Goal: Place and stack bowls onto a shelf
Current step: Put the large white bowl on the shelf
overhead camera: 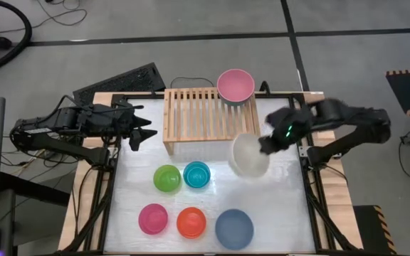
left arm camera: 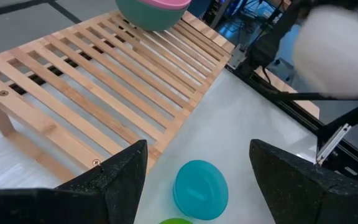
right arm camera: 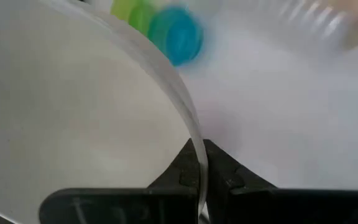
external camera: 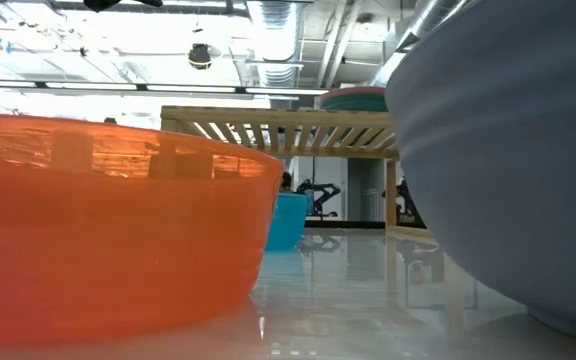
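Observation:
The light-wood shelf [overhead camera: 194, 114] stands at the table's far side. On its right end, a light pink bowl [overhead camera: 235, 84] sits nested in a teal green bowl [left arm camera: 143, 17]. My right gripper [overhead camera: 267, 146] is shut on the cream bowl [overhead camera: 250, 156], just off the shelf's near right corner. Green [overhead camera: 167, 178] and cyan [overhead camera: 196, 174] bowls stand upright mid-table. Magenta [overhead camera: 153, 218], orange [overhead camera: 191, 222] and slate blue [overhead camera: 233, 228] bowls stand along the near edge. My left gripper [overhead camera: 144, 131] waits open, left of the shelf. My right gripper pinches the cream bowl's rim [right arm camera: 194, 146], one finger inside the bowl and one outside. It comes from the table's right side, slanting down. The bowl is tilted and looks lifted off the table.
The shelf's slats [left arm camera: 98, 74] are bare left of the pink-and-teal stack. In the low view the orange bowl [external camera: 108, 230] and the slate blue bowl [external camera: 508, 170] fill the foreground. A black textured slab lies beyond the table's far left corner.

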`<state>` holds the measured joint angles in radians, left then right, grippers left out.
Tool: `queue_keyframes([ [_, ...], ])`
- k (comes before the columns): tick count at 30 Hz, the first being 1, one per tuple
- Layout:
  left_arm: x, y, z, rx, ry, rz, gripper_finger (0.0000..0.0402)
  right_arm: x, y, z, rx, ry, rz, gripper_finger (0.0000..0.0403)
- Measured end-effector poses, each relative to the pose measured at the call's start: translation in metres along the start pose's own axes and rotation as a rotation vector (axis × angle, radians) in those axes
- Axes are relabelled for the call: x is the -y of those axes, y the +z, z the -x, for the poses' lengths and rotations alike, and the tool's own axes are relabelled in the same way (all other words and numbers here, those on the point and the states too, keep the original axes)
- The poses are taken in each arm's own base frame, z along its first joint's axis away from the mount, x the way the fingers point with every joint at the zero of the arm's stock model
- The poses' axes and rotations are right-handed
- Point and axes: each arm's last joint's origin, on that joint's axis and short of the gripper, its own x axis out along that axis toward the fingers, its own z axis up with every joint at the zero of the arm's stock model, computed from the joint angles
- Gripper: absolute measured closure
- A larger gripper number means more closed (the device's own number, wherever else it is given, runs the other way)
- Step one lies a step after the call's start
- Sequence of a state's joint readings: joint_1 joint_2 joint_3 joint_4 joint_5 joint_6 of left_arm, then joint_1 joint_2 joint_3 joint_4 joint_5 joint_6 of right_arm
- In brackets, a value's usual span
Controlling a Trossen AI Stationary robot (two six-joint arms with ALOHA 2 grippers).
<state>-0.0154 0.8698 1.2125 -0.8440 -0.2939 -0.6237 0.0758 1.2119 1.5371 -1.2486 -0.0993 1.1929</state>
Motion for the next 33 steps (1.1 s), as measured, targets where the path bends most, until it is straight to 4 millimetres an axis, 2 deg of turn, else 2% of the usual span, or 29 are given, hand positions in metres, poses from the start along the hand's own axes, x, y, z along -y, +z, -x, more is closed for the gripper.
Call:
queue_keyframes([
  [5, 0.000, 0.000, 0.000, 0.000, 0.000, -0.002, 0.0136, 0.007, 0.023, 0.040, 0.103, -0.108, -0.029, 0.0378],
  [9, 0.000, 0.000, 0.000, -0.001, 0.000, -0.009, 0.0136, 0.012, 0.045, 0.049, 0.135, -0.201, -0.034, 0.0378],
  [14, 0.000, 0.000, 0.000, -0.005, 0.004, -0.011, 0.0136, 0.014, 0.076, 0.036, 0.108, -0.241, 0.009, 0.0378],
  [24, -0.001, -0.001, 0.000, -0.006, 0.005, -0.011, 0.0136, 0.031, 0.134, -0.013, -0.051, -0.319, 0.050, 0.0378],
  [33, -0.004, -0.005, 0.000, -0.051, 0.037, 0.000, 0.0136, 0.054, 0.158, -0.017, -0.055, -0.365, -0.013, 0.0378],
])
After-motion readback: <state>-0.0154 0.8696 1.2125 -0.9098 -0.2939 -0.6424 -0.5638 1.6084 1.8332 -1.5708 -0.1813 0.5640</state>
